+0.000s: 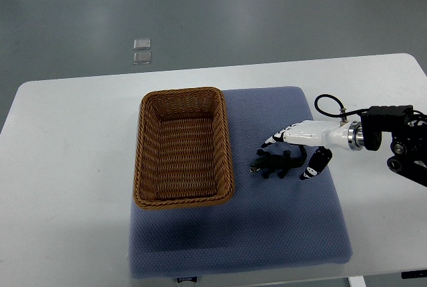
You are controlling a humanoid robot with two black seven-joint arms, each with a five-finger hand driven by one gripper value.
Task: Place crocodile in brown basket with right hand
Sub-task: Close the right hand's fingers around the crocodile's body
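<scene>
- A rectangular brown wicker basket (185, 147) sits on a blue-grey padded mat (267, 233), which lies on a white table with rounded corners (67, 167)
- The basket stands on the mat's left part, its long sides running away from the robot, its left wall at the mat's left edge; nothing shows inside it
- A small dark green, almost black toy crocodile (275, 163) lies on the mat just to the right of the basket, apart from its right wall, level with the basket's nearer half
- The white-and-black right hand (297, 147) reaches in from the right of the basket, its dark forearm and a looped black cable at the wrist
- Its fingers (279, 136) are spread and extended toward the basket above the far side of the crocodile, and the thumb (316, 164) hangs on the toy's right side; the hand is unclenched and grips nothing, and whether it touches the toy cannot be told
- Two small clear square pieces (142, 51) lie on the grey floor beyond the basket, past the table's far edge
</scene>
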